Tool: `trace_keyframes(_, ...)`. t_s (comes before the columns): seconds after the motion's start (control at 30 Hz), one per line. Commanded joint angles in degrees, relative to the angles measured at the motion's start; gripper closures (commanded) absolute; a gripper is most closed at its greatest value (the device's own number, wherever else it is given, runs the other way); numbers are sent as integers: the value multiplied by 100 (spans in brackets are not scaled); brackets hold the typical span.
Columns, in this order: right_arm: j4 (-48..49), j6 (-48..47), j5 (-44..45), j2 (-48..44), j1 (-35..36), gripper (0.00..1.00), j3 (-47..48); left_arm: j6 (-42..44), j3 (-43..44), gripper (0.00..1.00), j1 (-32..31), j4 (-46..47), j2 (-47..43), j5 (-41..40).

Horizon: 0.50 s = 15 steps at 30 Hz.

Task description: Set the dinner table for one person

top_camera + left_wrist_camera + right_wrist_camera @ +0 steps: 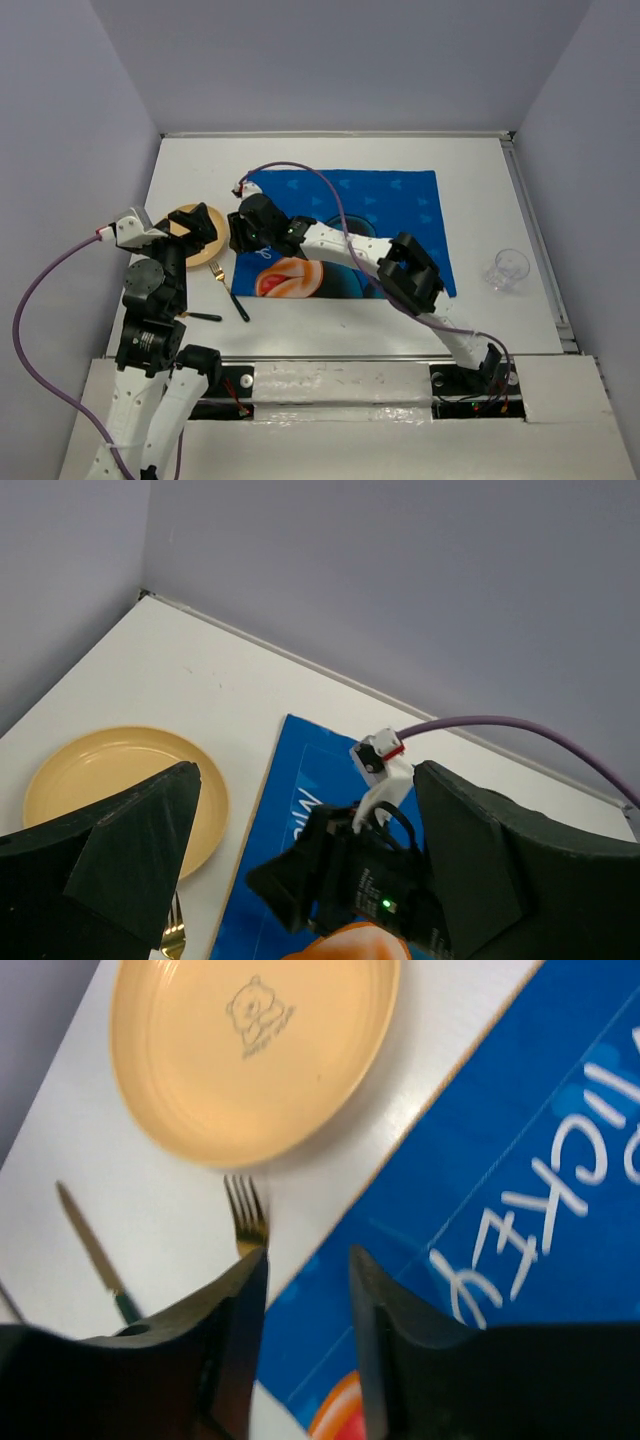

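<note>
Dinner table [470, 320] setup may go awry: right gripper [307, 1260], jaws half-narrowed at the mat [520, 1160] edge, grip empty, could knock the fork [245, 1215] askew.

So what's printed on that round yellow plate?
A small bear drawing on the round yellow plate, clearest in the right wrist view.

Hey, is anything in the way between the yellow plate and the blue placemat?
Yes: the right end effector hangs over the left edge of the placemat, right beside the plate. The fork lies nearer the arms.
</note>
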Motion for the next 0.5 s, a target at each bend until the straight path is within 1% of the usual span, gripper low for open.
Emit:
trace_keyframes(0.0,-456,-163,256,800,-93,44,1583,191,23,1,-141,449,38,-354)
trace_keyframes(0.03,-544,-66,317,1011,-93,40,2239,199,23,1,-168,449,47,-354)
trace_keyframes(0.1,-694,57,387,1598,-93,32,2797,199,14,1,-203,449,74,-336)
trace_keyframes(0.13,-712,188,379,1767,-93,32,3165,191,14,1,-212,449,65,-328)
trace_keyframes(0.17,-738,268,353,2030,-93,32,3299,191,5,1,-212,449,39,-319)
trace_keyframes(0.27,-756,514,510,2278,-163,35,3520,191,5,1,-212,449,21,-284)
trace_keyframes(0.37,-730,699,345,2568,-216,38,3774,156,31,1,-221,449,73,-222)
trace_keyframes(0.4,-712,751,309,2656,-268,43,3845,156,31,1,-221,449,117,-196)
trace_keyframes(0.47,-677,988,125,2841,-321,49,3898,164,31,1,-221,449,152,-204)
